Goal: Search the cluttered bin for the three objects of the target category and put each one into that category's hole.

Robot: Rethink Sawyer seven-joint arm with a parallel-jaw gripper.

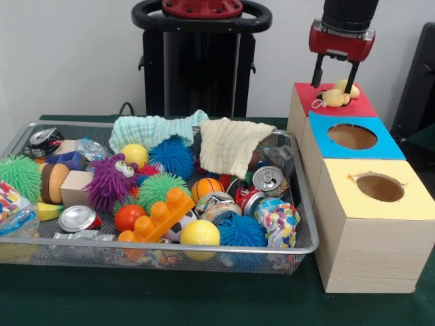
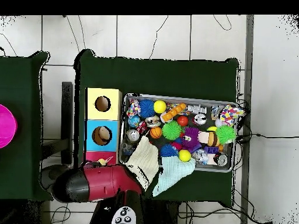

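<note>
The silver wire-mesh bin (image 1: 307, 216) is crowded with toys, balls, crushed cans and two cloths; it also shows in the overhead view (image 2: 175, 97). My gripper (image 1: 333, 88) hangs over the red-topped box (image 1: 367, 105), apart from the bin. Its fingers are spread wide. A small yellow plush toy (image 1: 338, 96) lies on the red top at the hole, between and just below the fingertips; the right finger touches it. In the overhead view the arm (image 2: 96, 182) covers most of the red box (image 2: 93, 156).
A blue-topped box (image 1: 323, 132) and a yellow-topped box (image 1: 340, 193), each with a round hole, stand in a row to the right of the bin. The robot's pedestal (image 1: 200, 64) stands behind the bin. A pink object (image 2: 6, 125) lies on a second table.
</note>
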